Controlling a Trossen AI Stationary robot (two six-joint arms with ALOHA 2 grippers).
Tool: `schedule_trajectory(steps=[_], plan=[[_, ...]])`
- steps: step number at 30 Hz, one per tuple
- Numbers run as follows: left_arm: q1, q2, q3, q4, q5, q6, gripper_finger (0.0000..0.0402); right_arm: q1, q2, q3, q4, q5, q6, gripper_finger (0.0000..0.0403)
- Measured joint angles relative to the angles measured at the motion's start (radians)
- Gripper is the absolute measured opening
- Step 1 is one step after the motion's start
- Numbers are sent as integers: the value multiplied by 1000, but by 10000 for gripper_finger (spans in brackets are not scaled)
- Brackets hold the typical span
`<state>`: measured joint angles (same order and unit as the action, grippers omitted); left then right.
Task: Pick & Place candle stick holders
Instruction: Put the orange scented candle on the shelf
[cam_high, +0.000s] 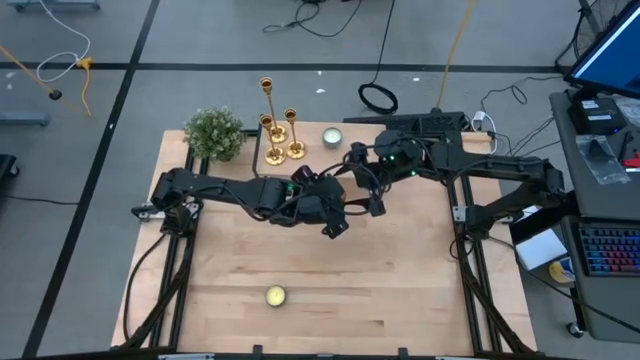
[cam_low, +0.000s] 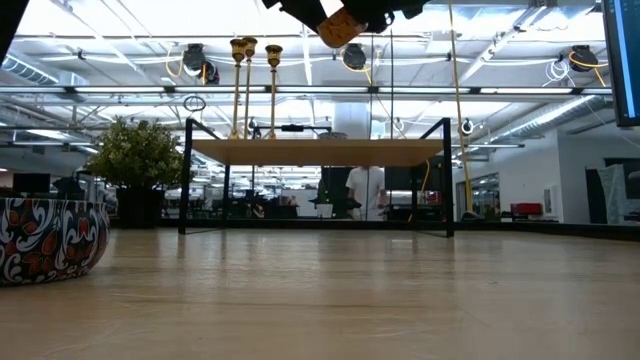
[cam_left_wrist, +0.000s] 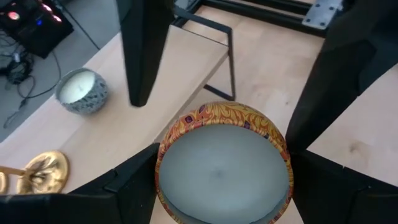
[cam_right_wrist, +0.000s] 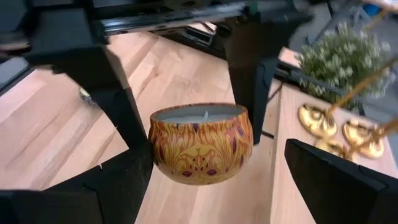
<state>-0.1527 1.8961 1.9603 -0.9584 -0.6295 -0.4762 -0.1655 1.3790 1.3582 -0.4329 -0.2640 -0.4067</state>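
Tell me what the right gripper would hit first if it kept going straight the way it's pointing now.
Probably the orange patterned candle tin, held off the table in the left gripper. It sits directly ahead of the open right gripper, between its fingers' line. Depth is hard to judge; the gold candlesticks lie farther off to one side.

So the three candlesticks (cam_high: 278, 130) stand bunched on a raised shelf (cam_high: 300, 165) at the bench's (cam_high: 400, 290) back, plant (cam_high: 214, 133) to their left, a tin candle (cam_high: 332, 138) to their right. Another candle (cam_high: 275, 296) sits near the front edge.
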Motion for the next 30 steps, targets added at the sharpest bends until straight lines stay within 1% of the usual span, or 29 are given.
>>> schedule_trajectory(steps=[2,4,9,12,17,21,24,27,30], plan=[[1,0,1,-3,-16,-4,299,-12,-8,-1,-7,14,55,357],[2,0,3,-1,-53,-2,299,-30,-12,-1,-11,19,123,357],[-6,-1,3,-5,-109,32,299,-79,-16,-3,-18,-43,284,357],[-9,-3,3,-9,-114,47,299,-98,-17,-3,-17,-61,343,357],[-12,-3,3,-19,-118,52,299,-126,-17,-3,-12,-149,428,357],[-12,-3,3,-39,-128,53,299,-150,-23,-3,-4,-179,498,357],[-12,-3,3,-37,-133,66,299,-168,-32,-2,43,-234,583,357],[-12,-3,3,-33,-134,82,299,-176,-31,-2,75,-237,703,357],[-12,-3,3,-32,-134,82,299,-176,-29,-2,85,-235,778,357]])
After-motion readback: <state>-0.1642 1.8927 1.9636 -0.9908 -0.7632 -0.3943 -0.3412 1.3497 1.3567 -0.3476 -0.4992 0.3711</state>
